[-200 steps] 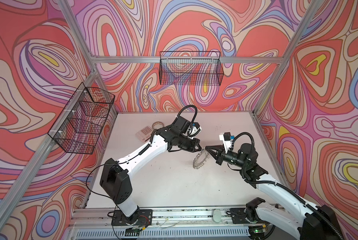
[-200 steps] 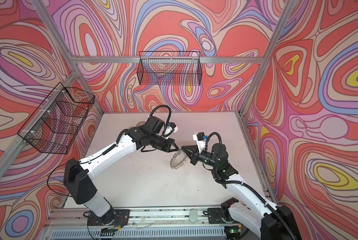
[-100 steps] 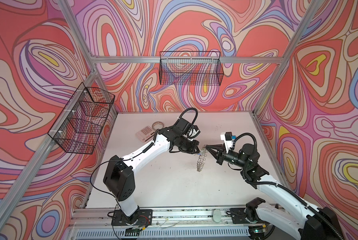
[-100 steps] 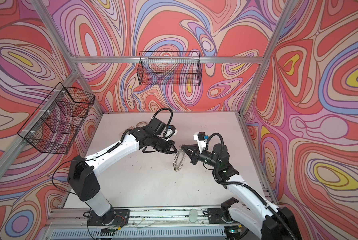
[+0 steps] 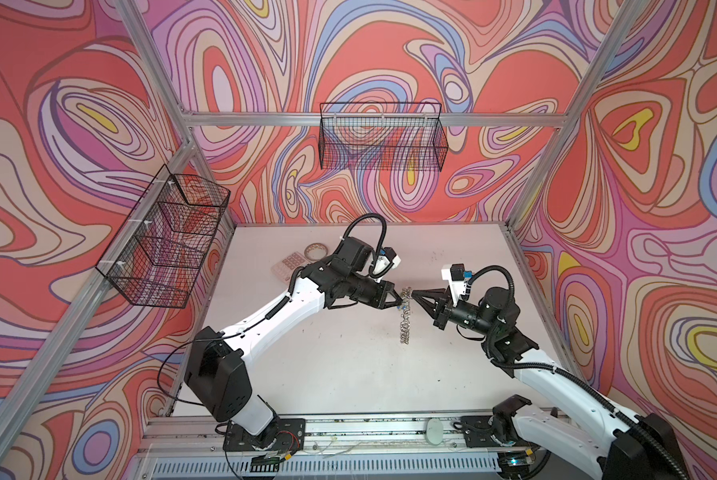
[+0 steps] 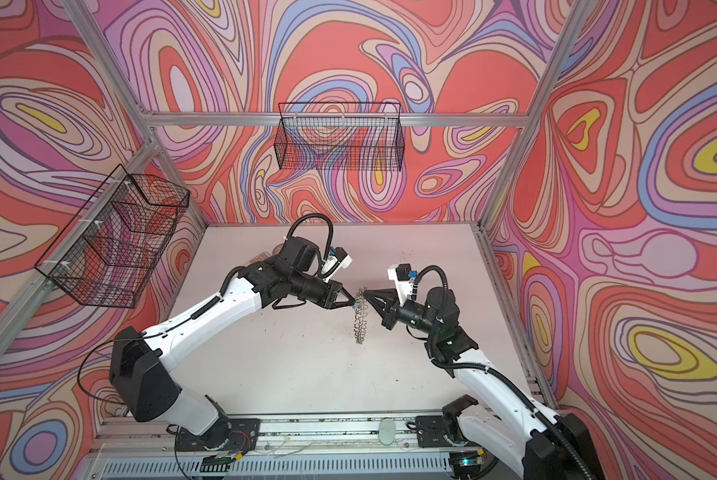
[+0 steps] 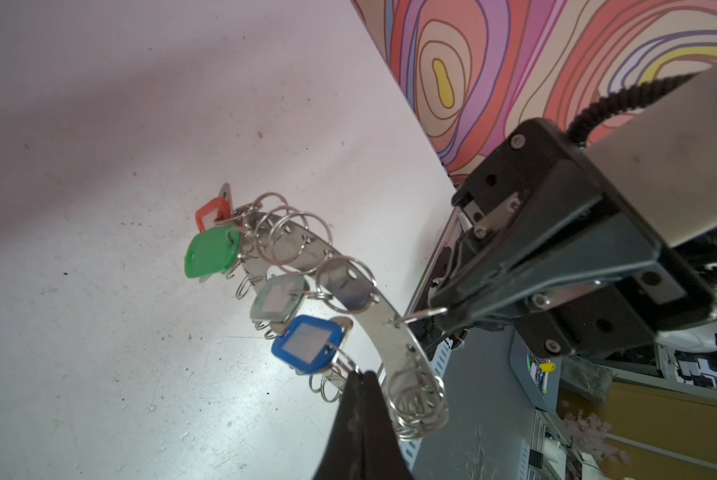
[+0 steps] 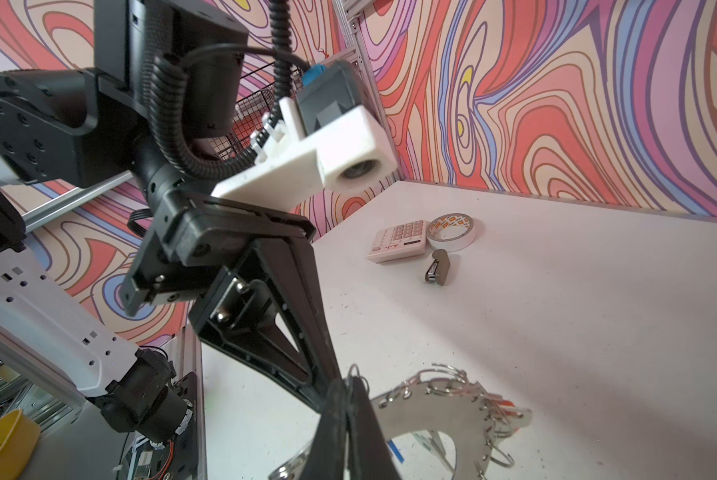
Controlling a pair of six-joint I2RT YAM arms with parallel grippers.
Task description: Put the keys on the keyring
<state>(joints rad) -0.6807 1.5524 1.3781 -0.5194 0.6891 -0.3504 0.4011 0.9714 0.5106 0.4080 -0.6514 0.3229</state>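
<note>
In both top views the keyring (image 5: 404, 322) hangs edge-on above the bench (image 5: 327, 365), between the left fingers (image 5: 393, 297) and right fingers (image 5: 425, 296), each pair pressed together.

The left wrist view shows the right fingers (image 7: 493, 282) clamped on one wire loop (image 7: 423, 313) of the keyring (image 7: 394, 332). Four keys (image 7: 211, 253) with red-orange, green, pale and blue tags dangle from it. The left fingers (image 7: 365, 415) meet beside the blue tag.

The right wrist view shows a calculator (image 8: 398, 241), tape roll (image 8: 452, 232) and stapler (image 8: 437, 266) beyond.

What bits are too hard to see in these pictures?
- Both top views: the flat grey looped metal keyring hangs edge-on; what hangs on it is too small.
- Right wrist view: the edge cuts off the keyring; the right pincer covers part.
- Left wrist view: the left pincer hides what it pinches.
</note>
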